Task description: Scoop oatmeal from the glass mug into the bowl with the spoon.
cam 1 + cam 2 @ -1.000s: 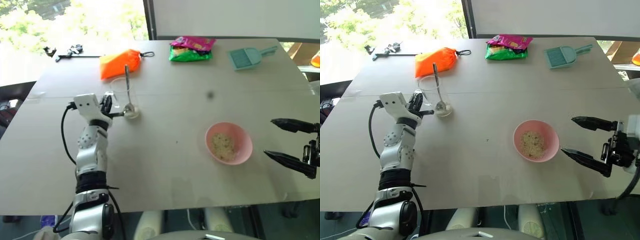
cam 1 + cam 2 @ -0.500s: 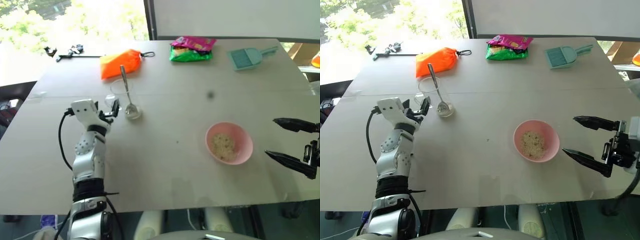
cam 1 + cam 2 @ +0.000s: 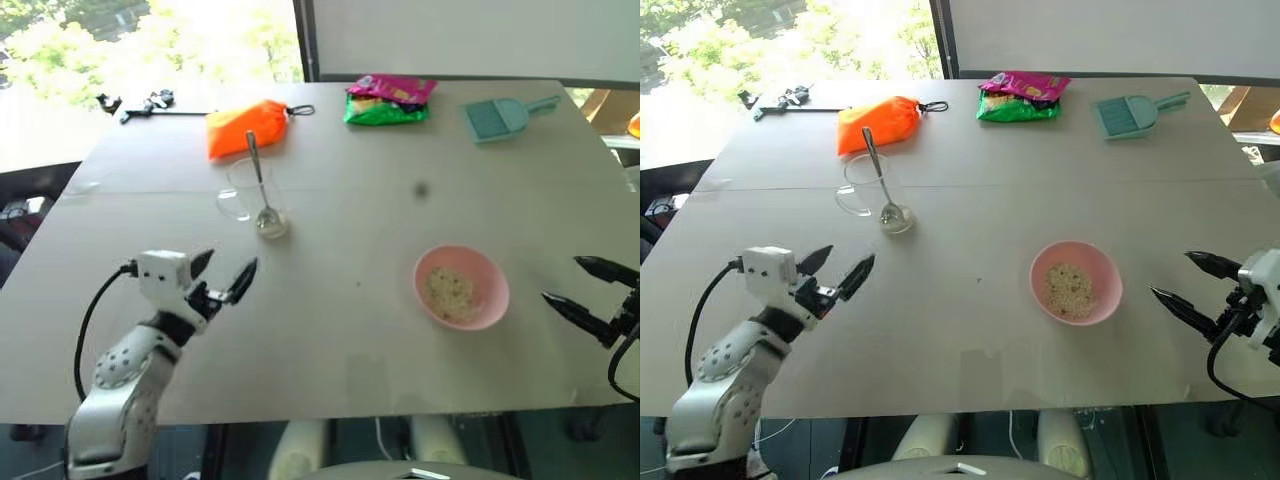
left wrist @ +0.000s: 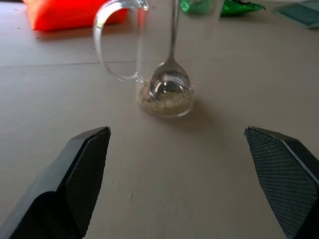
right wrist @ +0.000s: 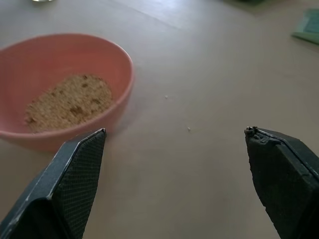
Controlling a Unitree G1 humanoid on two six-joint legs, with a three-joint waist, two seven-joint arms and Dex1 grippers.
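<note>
The glass mug (image 3: 248,195) stands upright on the table's left half, with the silver spoon (image 3: 259,185) leaning inside it and a thin layer of oatmeal (image 4: 164,102) at its bottom. My left gripper (image 3: 222,275) is open and empty, a short way in front of the mug and apart from it. The pink bowl (image 3: 461,288) sits right of centre and holds a clump of oatmeal (image 5: 67,102). Beside the bowl, at the table's right edge, my right gripper (image 3: 588,288) is open and holds nothing.
An orange pouch (image 3: 246,128), a green and pink snack bag (image 3: 388,100) and a teal dustpan-shaped scoop (image 3: 500,117) lie along the far edge. Small dark tools (image 3: 140,104) rest at the far left corner. The table (image 3: 340,340) has bare room between mug and bowl.
My left gripper let go of the mug's handle, opened wide and drew back toward the near edge. The right gripper sank and shifted outward to the right. The mug and spoon stay put.
</note>
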